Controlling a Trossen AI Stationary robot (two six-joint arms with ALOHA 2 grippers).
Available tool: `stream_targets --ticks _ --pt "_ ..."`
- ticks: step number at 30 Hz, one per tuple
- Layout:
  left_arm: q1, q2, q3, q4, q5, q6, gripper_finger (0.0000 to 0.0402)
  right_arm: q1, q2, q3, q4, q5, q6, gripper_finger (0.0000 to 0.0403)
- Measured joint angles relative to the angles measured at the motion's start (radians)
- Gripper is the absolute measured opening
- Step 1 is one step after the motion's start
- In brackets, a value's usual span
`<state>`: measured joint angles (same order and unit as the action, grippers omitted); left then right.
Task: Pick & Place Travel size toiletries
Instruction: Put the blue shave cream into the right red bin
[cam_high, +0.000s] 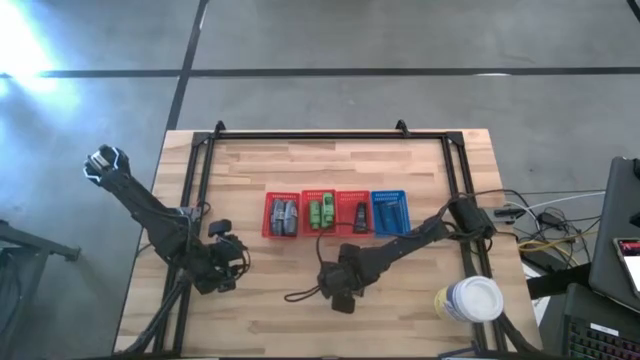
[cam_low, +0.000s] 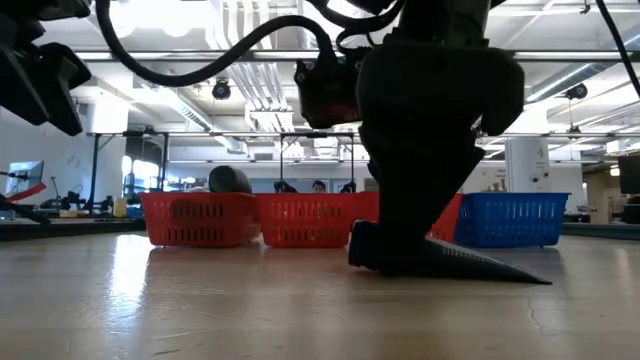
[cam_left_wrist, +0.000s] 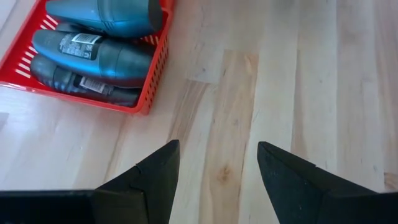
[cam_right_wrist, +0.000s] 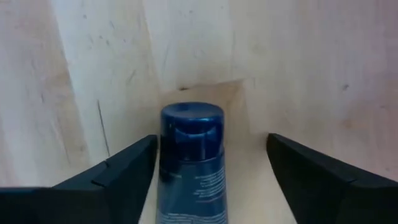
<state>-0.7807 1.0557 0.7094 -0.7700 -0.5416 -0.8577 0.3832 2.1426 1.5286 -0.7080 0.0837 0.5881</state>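
Observation:
A dark-blue tube (cam_right_wrist: 191, 168) lies flat on the wood, cap (cam_right_wrist: 191, 124) pointing away from my right wrist. My right gripper (cam_right_wrist: 211, 140) hangs over it, pointing steeply down, open, one finger on either side with a gap to each. In the low view the tube (cam_low: 470, 262) rests on the table under that gripper (cam_low: 410, 235). Grey containers (cam_left_wrist: 93, 50) lie in the left red basket (cam_high: 280, 215), green packets (cam_high: 320, 213) in the second one, and a dark tube (cam_high: 359, 215) in the third. My left gripper (cam_left_wrist: 217, 168) is open over bare wood near the left basket.
A blue basket (cam_high: 389, 212) ends the row of baskets at the right. A yellow jar with a white lid (cam_high: 470, 300) stands at the table's near right corner. A thin dark cable of my right arm loops left of my right gripper (cam_high: 342, 295). A black frame (cam_high: 330, 133) borders the work area.

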Motion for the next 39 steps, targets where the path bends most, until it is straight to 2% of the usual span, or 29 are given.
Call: stream_targets --ticks 9,15,17,21,27,32,35,37,39 --pt "0.0 0.0 0.0 0.0 -0.019 0.034 0.022 -0.004 0.0 -0.01 0.01 0.004 0.025 0.0201" --pt "0.0 0.0 0.0 -0.001 -0.041 0.053 0.022 -0.028 -0.021 -0.012 -0.029 -0.01 0.212 0.0115" --pt "0.0 0.0 0.0 -0.001 -0.043 0.067 0.022 -0.036 -0.055 -0.015 -0.063 -0.007 0.283 0.0115" --pt "0.0 0.0 0.0 -0.001 -0.076 0.095 0.022 -0.061 -0.18 -0.012 -0.178 0.079 0.455 0.0115" --pt "0.002 0.0 0.0 0.001 -0.159 0.097 0.022 -0.18 -0.377 -0.053 -0.286 0.217 0.666 0.0132" --pt "0.024 0.0 -0.003 0.003 -0.219 0.095 0.022 -0.368 -0.475 -0.14 -0.237 0.223 0.625 0.0133" --pt "0.044 0.0 -0.003 0.002 -0.22 0.074 0.022 -0.466 -0.475 -0.198 -0.123 0.142 0.565 0.0123" --pt "0.054 0.0 -0.003 0.003 -0.22 0.074 0.022 -0.498 -0.453 -0.231 -0.032 0.097 0.548 0.0122" --pt "0.066 0.0 -0.005 0.002 -0.22 0.073 0.022 -0.511 -0.415 -0.255 -0.017 0.089 0.548 0.0131"
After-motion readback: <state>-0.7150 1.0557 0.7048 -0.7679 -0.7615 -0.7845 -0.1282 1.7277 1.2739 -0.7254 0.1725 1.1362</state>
